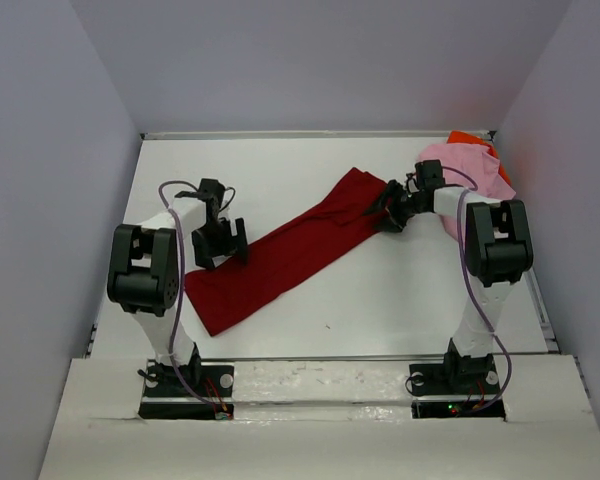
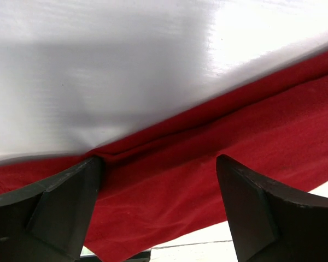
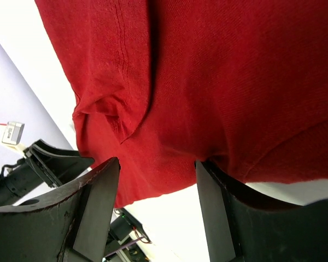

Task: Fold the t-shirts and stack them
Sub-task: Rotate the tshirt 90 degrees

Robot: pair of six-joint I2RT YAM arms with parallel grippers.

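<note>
The dark red t-shirt (image 1: pixel 290 250) lies as a long diagonal band across the table, from front left to back centre. My left gripper (image 1: pixel 220 243) is open over its left edge; in the left wrist view the red cloth (image 2: pixel 218 158) lies between and below the spread fingers (image 2: pixel 60 207). My right gripper (image 1: pixel 390 212) is open at the shirt's far right end; the right wrist view shows the red cloth (image 3: pixel 208 82) under the spread fingers (image 3: pixel 93 207). The light pink t-shirt (image 1: pixel 465 170) lies bunched at the back right on the bright orange t-shirt (image 1: pixel 475 145).
White table (image 1: pixel 410 290) with grey walls on three sides. The right arm reaches over the pink pile. A raised front edge (image 1: pixel 320 358) runs between the arm bases.
</note>
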